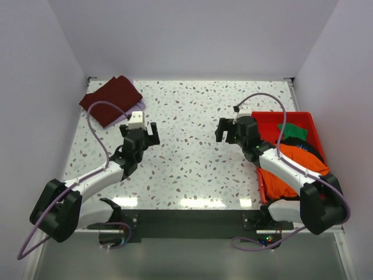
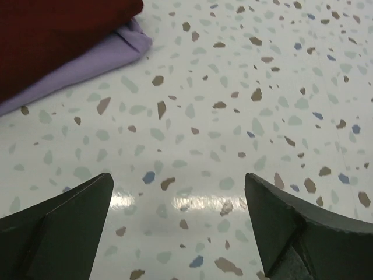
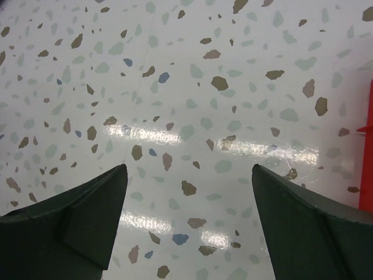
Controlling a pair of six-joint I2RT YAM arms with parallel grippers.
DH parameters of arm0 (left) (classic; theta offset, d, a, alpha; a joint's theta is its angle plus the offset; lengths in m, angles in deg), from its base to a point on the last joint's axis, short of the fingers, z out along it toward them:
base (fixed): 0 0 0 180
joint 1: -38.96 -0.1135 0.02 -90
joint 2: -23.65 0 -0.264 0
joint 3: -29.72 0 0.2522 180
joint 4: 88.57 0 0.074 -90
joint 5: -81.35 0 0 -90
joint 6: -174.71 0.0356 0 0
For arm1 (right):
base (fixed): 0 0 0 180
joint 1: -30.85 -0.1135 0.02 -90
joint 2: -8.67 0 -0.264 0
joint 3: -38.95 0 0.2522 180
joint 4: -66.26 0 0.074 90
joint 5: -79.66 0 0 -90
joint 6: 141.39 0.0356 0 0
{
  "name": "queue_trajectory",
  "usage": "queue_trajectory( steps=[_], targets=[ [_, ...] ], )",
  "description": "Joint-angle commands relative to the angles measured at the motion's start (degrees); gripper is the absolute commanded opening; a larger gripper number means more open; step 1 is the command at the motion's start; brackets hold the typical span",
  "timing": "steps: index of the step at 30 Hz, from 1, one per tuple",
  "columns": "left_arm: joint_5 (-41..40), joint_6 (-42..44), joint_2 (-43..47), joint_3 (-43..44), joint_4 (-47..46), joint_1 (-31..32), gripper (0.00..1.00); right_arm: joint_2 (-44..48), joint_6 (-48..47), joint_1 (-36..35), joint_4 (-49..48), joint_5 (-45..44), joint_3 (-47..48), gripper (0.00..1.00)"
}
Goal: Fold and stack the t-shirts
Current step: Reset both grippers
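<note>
Top external. Maroon t-shirt (image 1: pixel 112 100) folded at the far-left corner of the table (image 1: pixel 192 116), stacked on a lavender t-shirt (image 1: pixel 139 105) showing only as a sliver at its right edge. Orange t-shirt (image 1: pixel 277 181), green t-shirt (image 1: pixel 293 130) and black t-shirt (image 1: pixel 303 153) heaped unfolded in the red bin (image 1: pixel 315 125) at right. Left fingers (image 1: pixel 154 133) just near of the stack; right fingers (image 1: pixel 221 130) beside the bin's left wall.

Left wrist. Left fingers (image 2: pixel 64 227) spread wide, holding nothing, above bare table. Maroon (image 2: pixel 58 35) over lavender (image 2: pixel 111 52) at upper left, untouched.

Right wrist. Right fingers (image 3: pixel 70 227) likewise released and empty over bare table; bin edge (image 3: pixel 367 146) at far right.

Step judged: between garments, two stacked, three left. Next move likely calls for reaching into the bin, pinching one tee and drawing it onto the middle of the table for folding.
</note>
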Motion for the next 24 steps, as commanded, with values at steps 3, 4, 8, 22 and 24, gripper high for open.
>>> queue_trajectory(
  steps=[3, 4, 8, 22, 24],
  targets=[
    [-10.47, -2.10, 3.84, -0.80, -3.09, 6.15, 1.00, 6.34, -0.10, 0.14, -2.21, -6.70, -3.13, 0.91],
    [-10.74, -2.63, 4.11, -0.71, -2.29, 6.41, 1.00, 7.48, -0.19, 0.06, -1.86, -7.05, -3.31, 0.91],
    [-5.49, -1.94, 5.68, -1.15, -3.42, 6.33, 1.00, 9.77, -0.46, -0.03, 1.04, -9.34, -3.66, 0.91],
    [-2.57, -2.02, 8.24, -2.12, -3.96, 6.33, 1.00, 11.88, 0.86, 0.05, 5.26, -13.03, -3.75, 0.92],
    [-2.57, -2.11, 8.33, -1.94, -3.69, 6.33, 1.00, 11.71, 1.21, 0.14, 6.49, -14.35, -2.96, 0.93]
  ],
)
